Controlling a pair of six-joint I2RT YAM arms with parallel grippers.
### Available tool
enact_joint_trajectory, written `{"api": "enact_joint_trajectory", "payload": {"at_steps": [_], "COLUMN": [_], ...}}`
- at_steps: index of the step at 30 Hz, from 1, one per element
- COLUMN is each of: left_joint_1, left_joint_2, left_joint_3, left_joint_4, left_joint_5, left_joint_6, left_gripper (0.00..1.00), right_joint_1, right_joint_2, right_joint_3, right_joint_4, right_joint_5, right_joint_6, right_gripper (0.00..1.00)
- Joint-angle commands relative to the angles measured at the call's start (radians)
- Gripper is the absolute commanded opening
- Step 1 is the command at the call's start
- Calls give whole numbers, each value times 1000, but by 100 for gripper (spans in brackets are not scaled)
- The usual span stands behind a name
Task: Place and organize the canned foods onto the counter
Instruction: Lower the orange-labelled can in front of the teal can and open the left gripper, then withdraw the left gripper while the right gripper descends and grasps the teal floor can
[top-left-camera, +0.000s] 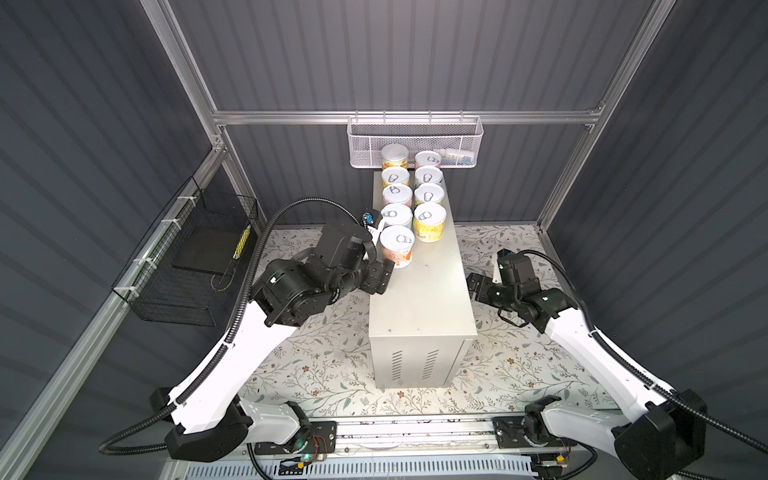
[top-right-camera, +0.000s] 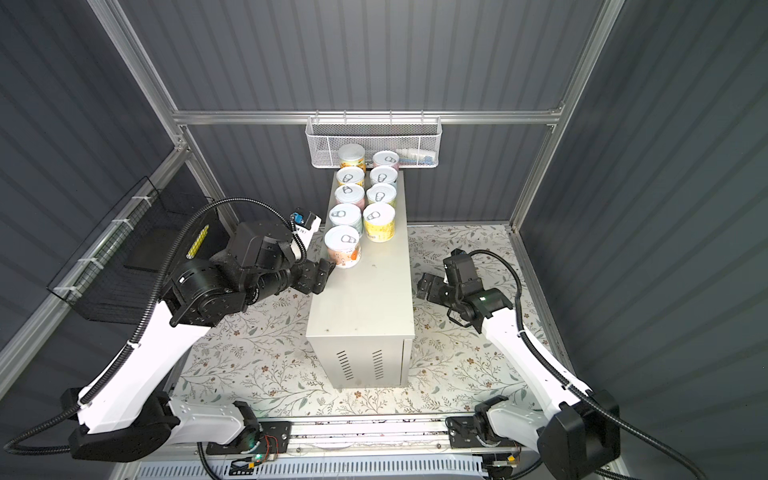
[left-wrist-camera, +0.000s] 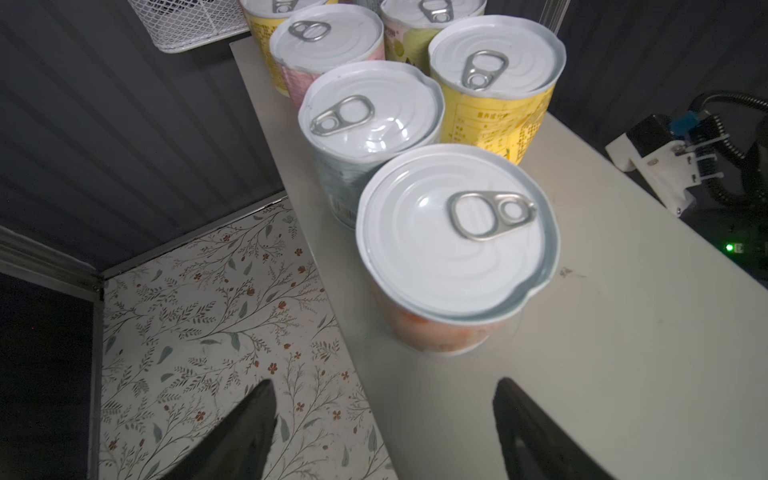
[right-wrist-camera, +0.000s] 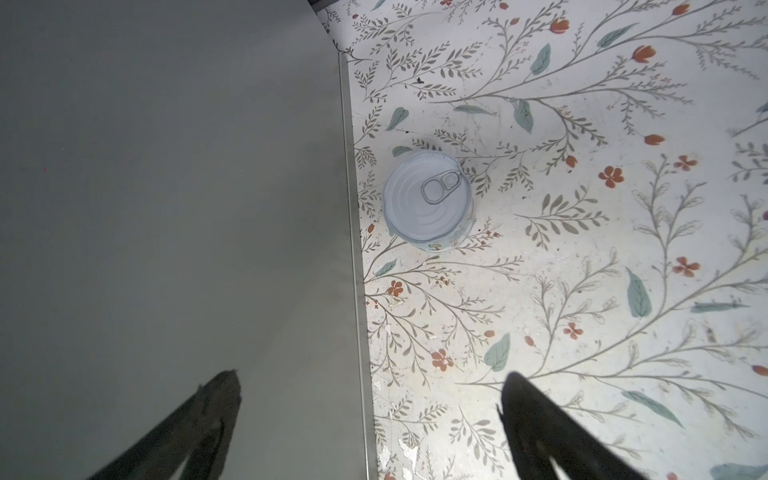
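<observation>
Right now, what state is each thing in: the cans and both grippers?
Nine cans: upright on the counter, two rows.
Tenth can: upright on the floor beside the counter.
Left gripper: open, empty, just short of the nearest can.
Right gripper: open, empty.

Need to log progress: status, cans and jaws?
Left jaws open, clear of orange-label can. Right jaws open, pull-tab can ahead on floor beside counter. Nine cans on counter; nothing in the way.
</observation>
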Motion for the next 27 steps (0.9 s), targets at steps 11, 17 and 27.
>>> {"api": "enact_joint_trajectory", "payload": {"at_steps": [11, 17, 27], "left_joint_1": [17, 282, 540], "left_joint_2": [-152, -236, -227], "left_joint_3": [-102, -291, -513], "left_joint_4": [-176, -24, 256], "left_joint_5": [-294, -108, 134], "left_joint_6": [-230, -228, -219], "left_gripper": [85, 85, 90], "right_joint_1": [-12, -13, -52], "right_joint_2": [63, 24, -9], "right_joint_3": [46, 48, 34], "right_joint_4": [-86, -111, -106], "right_joint_5": [28, 45, 60], "right_joint_6": [-22, -21, -39], "right_gripper": [99, 99, 99]}}
